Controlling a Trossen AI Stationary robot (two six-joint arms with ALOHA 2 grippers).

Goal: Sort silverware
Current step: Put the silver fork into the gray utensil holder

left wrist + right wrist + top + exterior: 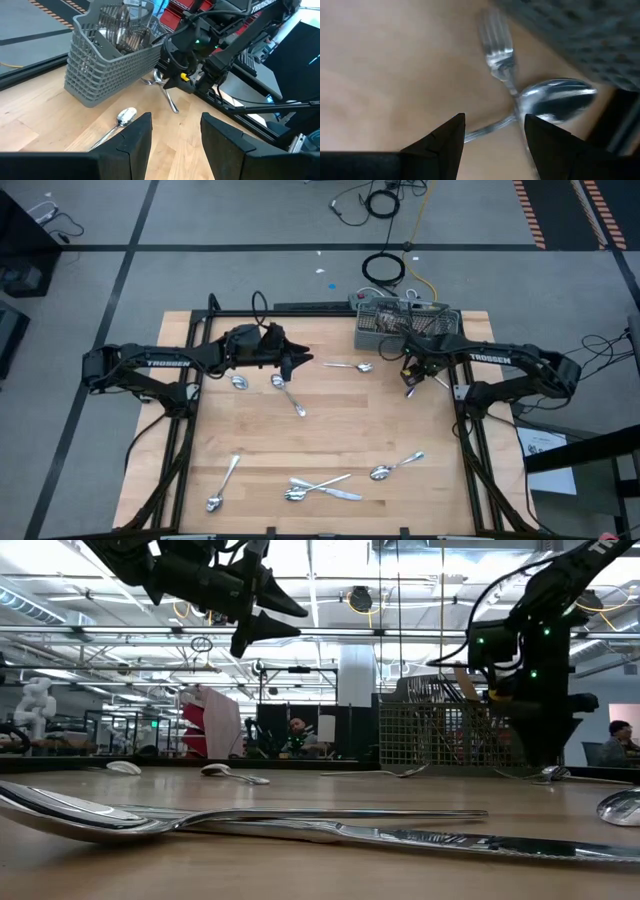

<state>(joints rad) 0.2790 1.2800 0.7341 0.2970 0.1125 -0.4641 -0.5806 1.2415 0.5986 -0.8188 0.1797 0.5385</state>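
Note:
Silverware lies scattered on the wooden table [330, 430]. A fork [497, 55] and a spoon [555, 97] lie crossed beside the grey mesh basket [405, 325]. My right gripper [495, 135] points down over them, open, with the spoon's handle showing between its fingertips. It is low by the basket in the low view [545, 740]. My left gripper [300, 362] hangs open above the table's far left part, clear of everything. A spoon [350, 366] lies between the two grippers.
More spoons lie at the far left [240, 382], [288, 393], near left [222, 485] and near right [395, 467]. A spoon and a knife [320, 490] lie crossed at the near edge. The basket holds some cutlery [122, 30]. The table's middle is bare wood.

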